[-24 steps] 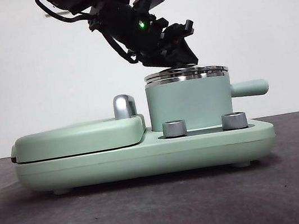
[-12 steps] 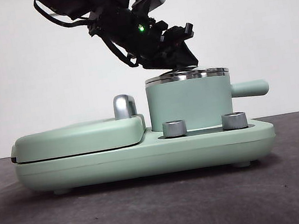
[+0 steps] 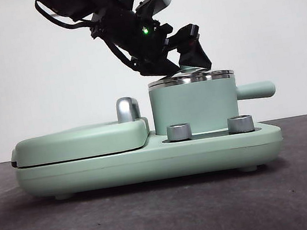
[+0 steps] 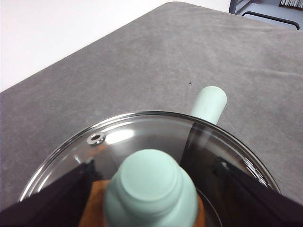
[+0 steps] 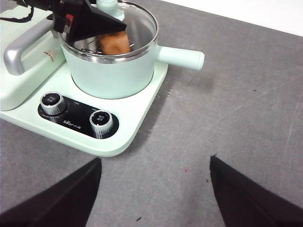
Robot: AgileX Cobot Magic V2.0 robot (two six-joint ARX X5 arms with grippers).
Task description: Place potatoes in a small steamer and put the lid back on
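The small steamer [image 3: 194,105] [image 5: 111,71] stands on the right half of the mint-green cooker base. Its glass lid [image 3: 190,77] [image 4: 142,132] [image 5: 139,21] rests on the steel rim. Through the glass the orange-brown potatoes [image 5: 115,42] [image 4: 92,205] lie inside the pot. My left gripper [image 3: 186,66] [image 4: 152,165] [image 5: 90,21] hovers just over the lid, open, one jaw on each side of the green knob [image 4: 149,189] with a gap to it. My right gripper [image 5: 155,161] is open and empty, above the grey table in front of the cooker.
The flat hinged grill plate [image 3: 81,141] with its chrome handle [image 3: 126,109] fills the cooker's left half. Two steel dials [image 3: 179,132] [image 3: 240,123] sit on the front of the base. The pot's side handle [image 3: 255,91] sticks out to the right.
The lid has settled onto the pot's rim. My left gripper's jaws have spread away from the knob.
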